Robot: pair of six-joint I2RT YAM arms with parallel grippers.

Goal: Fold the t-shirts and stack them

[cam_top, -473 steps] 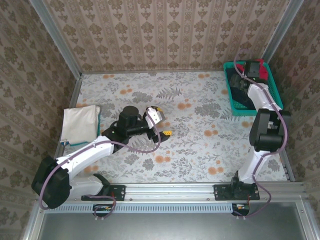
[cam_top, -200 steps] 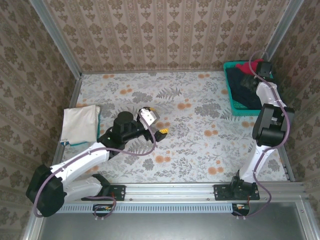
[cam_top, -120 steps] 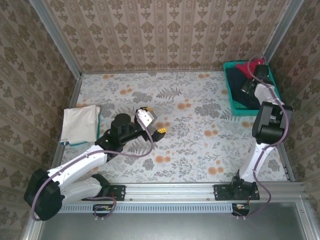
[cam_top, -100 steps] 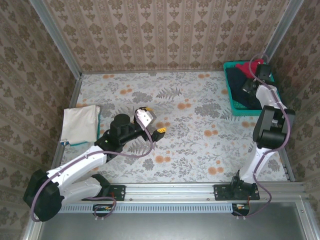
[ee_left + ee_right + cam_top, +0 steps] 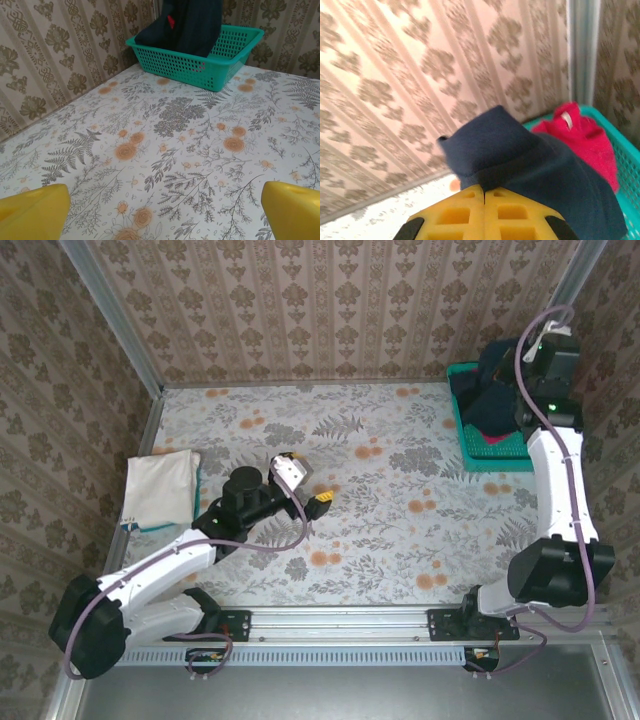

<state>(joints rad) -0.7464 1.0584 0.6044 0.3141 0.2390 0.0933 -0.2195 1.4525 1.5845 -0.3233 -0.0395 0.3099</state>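
**Navy t-shirt held high over the basket so it can hang free**

Navy t-shirt (image 5: 520, 165) hangs from the right gripper (image 5: 484, 194), whose yellow fingers are pressed together on a bunched fold of the cloth. Whether that fold is collar, sleeve or hem I cannot tell. In the top view the right arm stands tall at the far right corner, and the shirt drapes down from it to the teal mesh basket (image 5: 497, 458). The left wrist view shows the shirt's lower part inside the basket's rim.

The height looks meant to draw the whole length out, free of the rim and of the red t-shirt (image 5: 580, 135) that lies crumpled in the basket just beside it.

The left gripper (image 5: 304, 480) hovers above the bare floral table (image 5: 400, 510), left of the middle. Its fingers are spread wide, they hold nothing, and they face the basket. That reads as a waiting pose, ready to take a second edge once the navy cloth comes within reach.

The cream-white t-shirt (image 5: 160, 485) lies folded flat at the table's left edge, well apart from the basket. It is probably the base of the stack, so I judge one shirt done and two to go
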